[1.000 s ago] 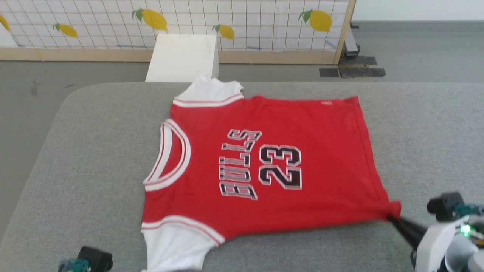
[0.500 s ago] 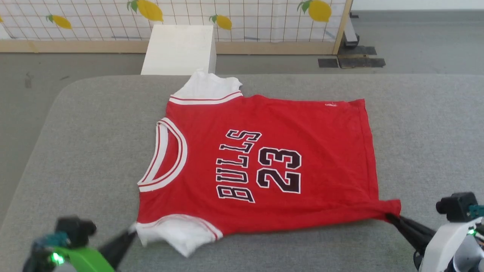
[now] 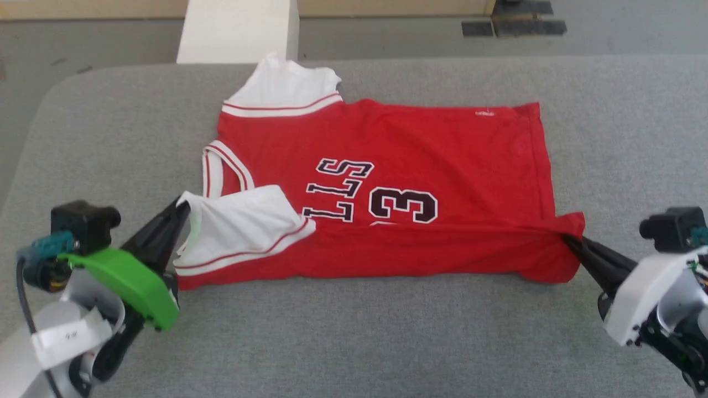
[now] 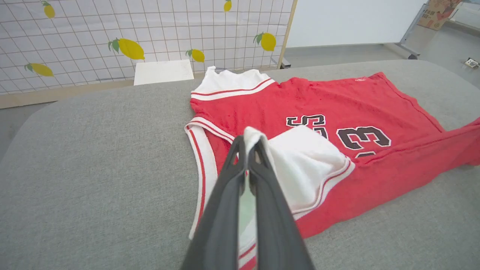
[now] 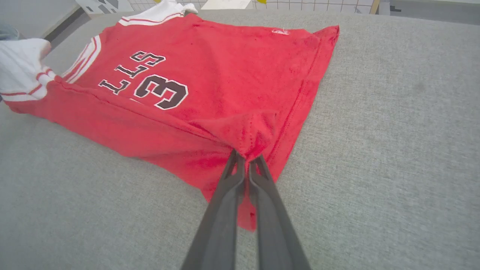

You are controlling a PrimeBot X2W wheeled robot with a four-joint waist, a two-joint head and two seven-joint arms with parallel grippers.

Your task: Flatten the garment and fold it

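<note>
**Fingers.** Left fingers (image 4: 237, 157) are pressed together, pinching the edge of the near white sleeve (image 3: 243, 221). In the left wrist view white cloth shows between the two tips. Right fingers (image 5: 234, 165) are also pressed together, pinching the near hem corner (image 3: 569, 226) of the garment (image 3: 442, 155). In the right wrist view red cloth bunches just above the tips.

**Garment.** It lies on the grey fabric-covered desk (image 3: 387, 337), collar (image 3: 218, 171) toward the robot's left and hem toward its right.
- The near long edge is lifted and turned over onto the front. It forms a red band running between the two pairs of fingers.
- The near sleeve lies folded over the chest, just beside the collar.
- The fold hides the lower part of the black print (image 3: 381, 196). Only "LLS" and a "3" can be read.
- The far sleeve (image 3: 282, 85) lies flat, reaching the far edge of the desk.
- The far hem corner lies flat on the desk.
- Creases run from the right fingers into the red body.

**Surroundings.**
- A green cover (image 3: 127, 282) sits on the left wrist, and a white housing (image 3: 641, 293) on the right.
- A white box (image 3: 238, 30) stands beyond the desk, near the far sleeve.
- The left wrist view shows a gridded panel with lemon prints (image 4: 112, 37) behind it.
- Dark mats (image 3: 514, 26) lie on the grey floor.
</note>
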